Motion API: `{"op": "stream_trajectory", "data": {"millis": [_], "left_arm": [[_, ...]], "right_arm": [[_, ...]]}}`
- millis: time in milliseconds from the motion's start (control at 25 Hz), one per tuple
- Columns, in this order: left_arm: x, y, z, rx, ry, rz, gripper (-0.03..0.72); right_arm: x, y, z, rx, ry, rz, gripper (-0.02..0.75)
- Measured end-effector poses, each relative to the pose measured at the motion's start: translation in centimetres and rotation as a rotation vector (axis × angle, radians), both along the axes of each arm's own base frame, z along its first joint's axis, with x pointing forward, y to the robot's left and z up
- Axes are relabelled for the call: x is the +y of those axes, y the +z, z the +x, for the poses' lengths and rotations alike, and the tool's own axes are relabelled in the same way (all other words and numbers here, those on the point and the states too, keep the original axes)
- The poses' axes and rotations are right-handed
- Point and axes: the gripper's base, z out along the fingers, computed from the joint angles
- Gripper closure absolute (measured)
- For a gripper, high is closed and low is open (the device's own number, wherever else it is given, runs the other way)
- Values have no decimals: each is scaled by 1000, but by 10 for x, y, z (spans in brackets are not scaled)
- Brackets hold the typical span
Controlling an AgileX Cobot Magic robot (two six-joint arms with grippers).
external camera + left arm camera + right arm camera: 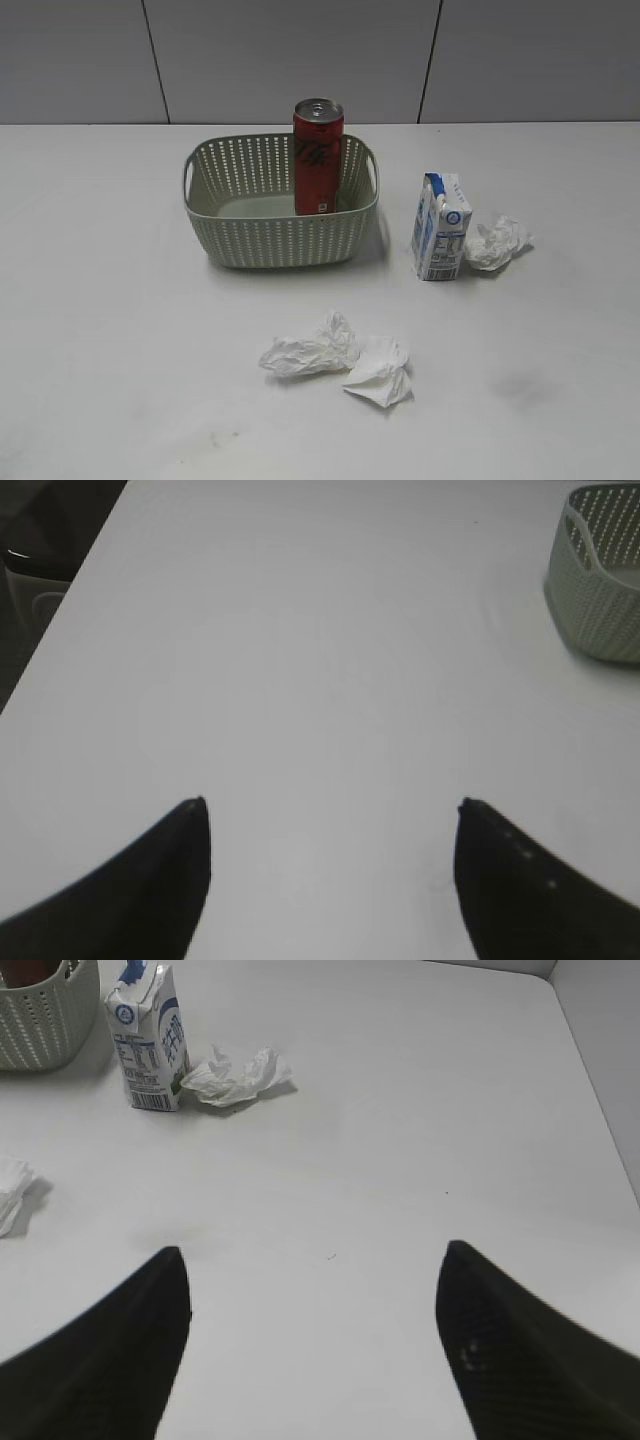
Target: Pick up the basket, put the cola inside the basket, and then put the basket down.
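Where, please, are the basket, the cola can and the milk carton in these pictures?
basket (285,243), exterior view, on its front slotted wall.
cola can (318,160), exterior view, on its red side, standing inside the basket.
milk carton (441,236), exterior view, on its front face, right of the basket.

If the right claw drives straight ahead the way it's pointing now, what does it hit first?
Probably nothing: ahead of the right claw lies bare table up to the far edge. The carton and crumpled tissue sit left of that line, though depth is uncertain.
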Motion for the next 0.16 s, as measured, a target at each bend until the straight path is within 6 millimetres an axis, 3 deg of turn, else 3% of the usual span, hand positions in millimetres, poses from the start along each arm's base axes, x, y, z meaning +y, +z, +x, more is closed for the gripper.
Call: {"op": "stream_trajectory", "data": {"millis": [160], "left_arm": [[1,0,-6,-42,4,3,111]], "right_arm": [[0,0,0,-3,0,0,143]]}}
